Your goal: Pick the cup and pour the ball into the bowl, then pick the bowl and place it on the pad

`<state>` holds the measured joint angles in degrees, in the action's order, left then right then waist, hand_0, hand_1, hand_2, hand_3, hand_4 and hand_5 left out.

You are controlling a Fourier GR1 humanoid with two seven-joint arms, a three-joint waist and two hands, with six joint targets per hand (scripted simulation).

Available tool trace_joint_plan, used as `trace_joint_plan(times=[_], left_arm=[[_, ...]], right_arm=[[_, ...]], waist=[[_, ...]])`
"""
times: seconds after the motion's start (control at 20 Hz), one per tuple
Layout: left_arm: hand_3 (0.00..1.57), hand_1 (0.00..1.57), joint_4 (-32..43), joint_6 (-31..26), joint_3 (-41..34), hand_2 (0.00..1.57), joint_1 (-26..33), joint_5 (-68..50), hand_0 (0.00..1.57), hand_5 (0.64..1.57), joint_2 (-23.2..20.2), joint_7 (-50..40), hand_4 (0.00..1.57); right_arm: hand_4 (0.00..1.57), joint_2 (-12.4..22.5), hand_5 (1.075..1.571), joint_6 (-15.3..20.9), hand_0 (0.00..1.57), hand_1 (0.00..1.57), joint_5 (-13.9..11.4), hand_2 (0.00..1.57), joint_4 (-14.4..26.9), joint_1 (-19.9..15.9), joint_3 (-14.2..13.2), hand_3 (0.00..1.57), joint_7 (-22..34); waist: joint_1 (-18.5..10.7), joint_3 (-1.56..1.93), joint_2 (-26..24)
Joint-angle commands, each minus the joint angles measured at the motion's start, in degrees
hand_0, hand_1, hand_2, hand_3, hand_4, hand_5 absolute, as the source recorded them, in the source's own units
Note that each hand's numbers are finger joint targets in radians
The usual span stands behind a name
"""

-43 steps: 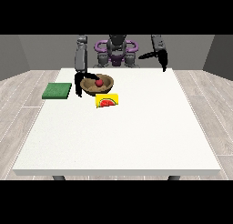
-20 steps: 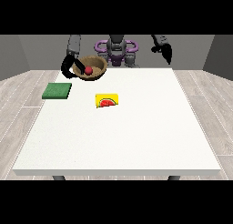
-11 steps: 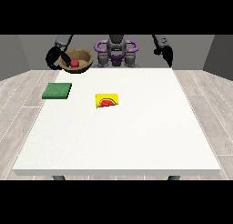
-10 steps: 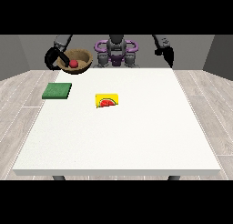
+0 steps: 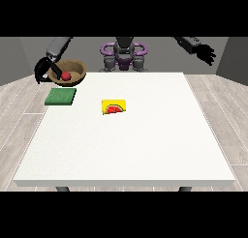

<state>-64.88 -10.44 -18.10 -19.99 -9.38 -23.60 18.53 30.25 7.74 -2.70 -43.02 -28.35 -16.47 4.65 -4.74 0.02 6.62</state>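
One table [image 5: 145, 145] bears the green pad [image 5: 60, 96] and a watermelon-print cup [image 5: 114, 107]. The bowl [image 5: 72, 67], ball [image 5: 65, 76] inside, hangs grasped by the hand at the view's left [image 5: 44, 70], above and behind the pad. Best lower it level, centred over the pad. The hand at the view's right [image 5: 207, 53] hangs relaxed, holding nothing.

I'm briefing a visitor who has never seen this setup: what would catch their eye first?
The brown bowl with a red ball inside, held up by the hand at the view's left above the green pad. Next, the yellow watermelon-print cup on the white table.
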Motion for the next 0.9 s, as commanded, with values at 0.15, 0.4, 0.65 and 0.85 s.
trace_joint_plan(times=[0.15,0.4,0.65,0.85], left_arm=[[0.00,0.00,5.5,-8.7,-10.3,0.00,-4.1,-8.1,0.00,1.571,-12.8,-0.1,1.27],[0.00,0.00,12.7,-12.9,-11.9,0.00,-1.3,-7.9,0.00,1.557,-15.2,5.8,1.19],[0.00,0.00,11.6,-13.9,-13.1,0.00,-2.1,-9.3,0.00,1.558,-16.5,6.8,1.19],[0.00,0.00,8.6,-10.7,-10.8,0.00,-1.9,-7.8,0.00,1.549,-14.1,5.3,1.17]], right_arm=[[0.80,2.1,1.566,0.0,1.57,1.57,1.2,1.57,1.7,-0.4,-2.9,0.00,-6.5],[0.75,-0.2,1.566,3.1,1.57,1.57,1.3,1.57,0.7,-1.2,-2.9,0.00,-6.2],[0.00,6.7,1.553,3.5,1.22,1.22,1.6,1.41,6.0,-2.1,-6.6,1.30,-6.1],[0.00,5.4,1.518,1.4,0.42,0.42,2.1,0.56,9.1,-5.2,-5.7,0.92,-4.4]], waist=[[-0.6,0.00,5.3],[0.4,-0.03,5.4],[-0.3,-0.01,9.6],[-1.3,0.02,7.0]])
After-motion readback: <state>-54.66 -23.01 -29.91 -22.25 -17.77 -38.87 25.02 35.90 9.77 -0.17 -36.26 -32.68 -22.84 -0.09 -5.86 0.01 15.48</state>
